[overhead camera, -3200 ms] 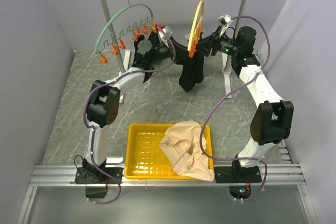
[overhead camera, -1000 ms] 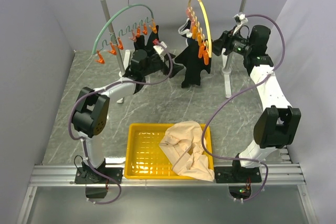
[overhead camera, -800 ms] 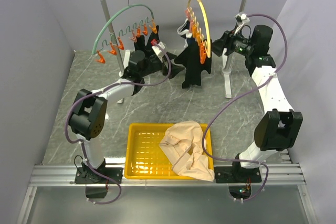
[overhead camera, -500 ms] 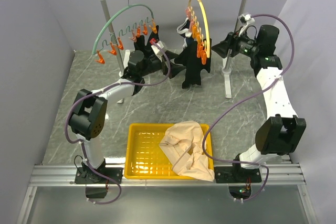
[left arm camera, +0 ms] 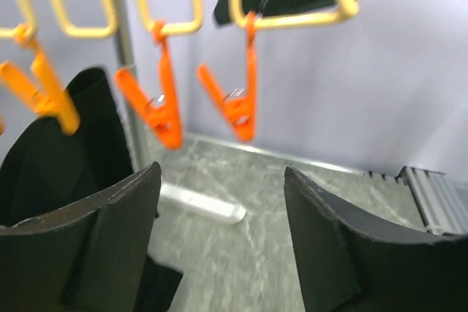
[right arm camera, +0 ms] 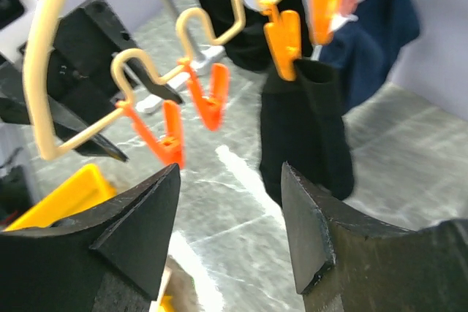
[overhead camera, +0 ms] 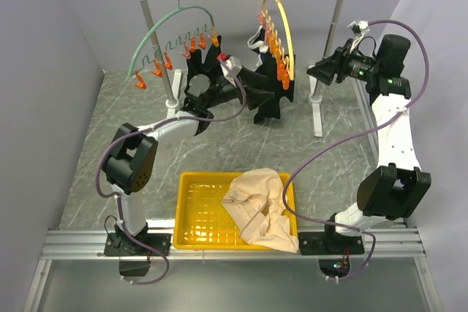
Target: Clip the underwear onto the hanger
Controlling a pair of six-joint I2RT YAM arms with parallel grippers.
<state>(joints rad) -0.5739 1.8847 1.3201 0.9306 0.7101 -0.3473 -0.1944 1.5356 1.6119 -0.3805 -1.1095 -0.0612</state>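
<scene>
The black underwear [overhead camera: 269, 100] hangs from orange clips [overhead camera: 278, 63] on the pale yellow hanger [overhead camera: 285, 27], which is hooked on the rack rail. My left gripper [overhead camera: 241, 82] hovers just left of the underwear, open and holding nothing. In the left wrist view the underwear [left arm camera: 51, 144] is at the left, with the hanger's wavy wire [left arm camera: 175, 5] and two free clips [left arm camera: 234, 104] above the open left gripper [left arm camera: 219, 180]. My right gripper [overhead camera: 316, 72] is open and apart, to the right of the hanger. The right wrist view shows a clip [right arm camera: 285, 38] on the underwear [right arm camera: 303, 129] beyond the open right gripper [right arm camera: 230, 173].
A green hanger [overhead camera: 157, 34] with orange clips hangs at the rail's left. A navy garment [right arm camera: 373, 27] hangs behind the yellow hanger. The rack's right post [overhead camera: 325, 56] stands near my right gripper. A yellow tray [overhead camera: 190, 210] at the front holds a beige garment [overhead camera: 256, 202].
The right gripper has left the hanger and underwear it was at seconds ago; the left one has opened. The right arm has drawn back to the right. The left gripper has shifted right toward the underwear; the hanger has swung.
</scene>
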